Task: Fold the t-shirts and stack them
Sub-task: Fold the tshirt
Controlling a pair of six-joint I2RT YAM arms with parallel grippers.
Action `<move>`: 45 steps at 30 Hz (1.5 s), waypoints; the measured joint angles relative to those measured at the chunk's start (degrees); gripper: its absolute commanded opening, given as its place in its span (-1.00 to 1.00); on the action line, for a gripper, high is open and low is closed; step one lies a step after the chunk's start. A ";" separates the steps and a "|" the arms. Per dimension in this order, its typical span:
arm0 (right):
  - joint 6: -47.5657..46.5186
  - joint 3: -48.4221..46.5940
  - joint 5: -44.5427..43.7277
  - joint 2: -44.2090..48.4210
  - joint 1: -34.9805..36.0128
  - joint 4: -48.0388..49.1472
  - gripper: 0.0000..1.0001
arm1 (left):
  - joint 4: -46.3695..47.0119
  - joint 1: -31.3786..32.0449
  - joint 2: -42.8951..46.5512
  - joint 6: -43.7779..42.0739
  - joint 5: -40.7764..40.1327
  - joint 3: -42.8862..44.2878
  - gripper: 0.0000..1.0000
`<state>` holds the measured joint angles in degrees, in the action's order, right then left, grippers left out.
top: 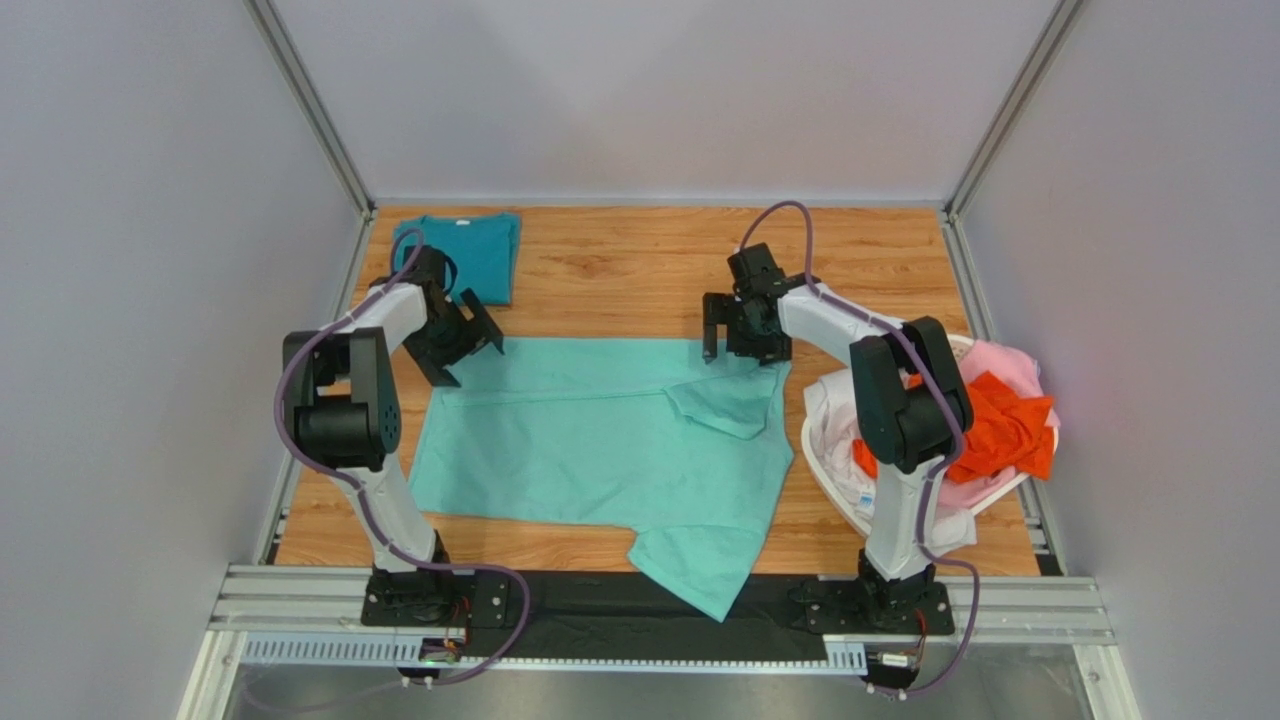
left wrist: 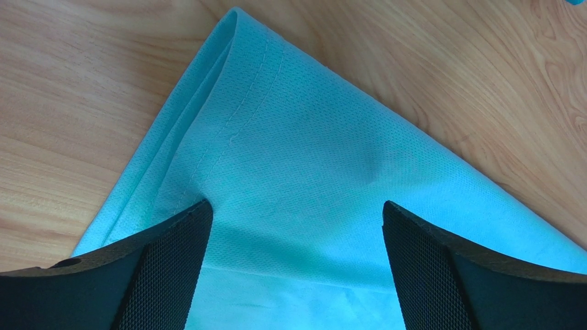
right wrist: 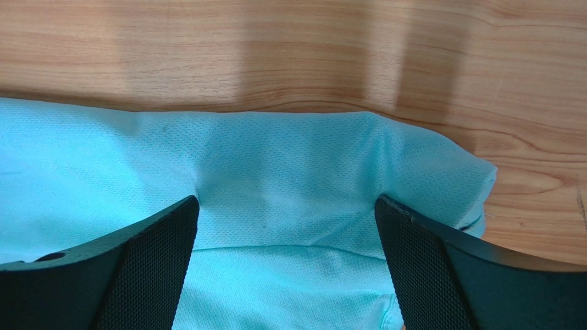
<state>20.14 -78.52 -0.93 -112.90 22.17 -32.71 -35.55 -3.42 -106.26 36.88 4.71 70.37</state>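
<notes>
Here, the left gripper (left wrist: 296, 214) is seen with its jaws spread wide and nothing held between them. Only its dark tips are shown in the wrist view, the rest being cut off by the lower edge. Beneath it a folded corner of the mint shirt (top: 601, 435) is framed, its hem stitching visible; whether the cloth is touched cannot be told. The right gripper (right wrist: 287, 206) is likewise held wide apart and empty, over the shirt's far right edge, where a rounded fold lies on the table (top: 631, 270). From above, the mint shirt is seen spread flat in the middle of the table, between the arms. One sleeve is turned in near the right gripper, and the near corner is draped past the table's front edge. A teal shirt (top: 469, 252) is laid folded at the far left corner, partly hidden behind the left arm. At the right, the basket (top: 824, 428) is partly masked by the right arm; an orange shirt (top: 1004, 428) and a pink shirt (top: 1004, 365) are heaped in it, their shapes hard to make out
</notes>
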 measured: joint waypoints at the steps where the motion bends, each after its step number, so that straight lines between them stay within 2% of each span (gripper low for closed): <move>1: -0.02 -0.04 0.24 -0.07 -0.26 0.02 1.00 | -0.37 0.00 -0.44 0.02 -0.02 0.59 0.99; 18: -0.39 -10.32 4.55 -7.34 -3.15 1.73 1.00 | -4.48 0.02 -9.07 1.60 -2.60 13.09 0.99; 27: -1.60 -10.62 4.76 -6.58 -3.13 0.42 1.00 | -5.49 0.07 -7.85 1.57 -3.85 13.25 0.99; 31: -2.25 -8.35 4.85 -1.68 -2.80 -0.35 1.00 | -6.45 0.07 -1.01 1.57 -6.25 10.19 1.00; 36: -2.38 1.22 2.05 11.37 -0.07 -0.28 1.00 | -7.54 0.07 14.32 2.27 -10.08 2.10 0.99; 39: -1.97 7.69 0.68 18.34 2.99 0.15 1.00 | -8.52 0.07 24.57 4.04 -12.46 -5.81 0.99; 45: -0.35 17.73 -0.74 26.71 8.55 0.74 1.00 | -12.33 0.07 39.28 9.29 -16.37 -23.30 0.99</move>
<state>19.79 -60.80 -1.67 -86.19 30.72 -31.97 -47.88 -3.36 -66.98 46.17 -11.66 47.07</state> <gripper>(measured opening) 0.998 0.994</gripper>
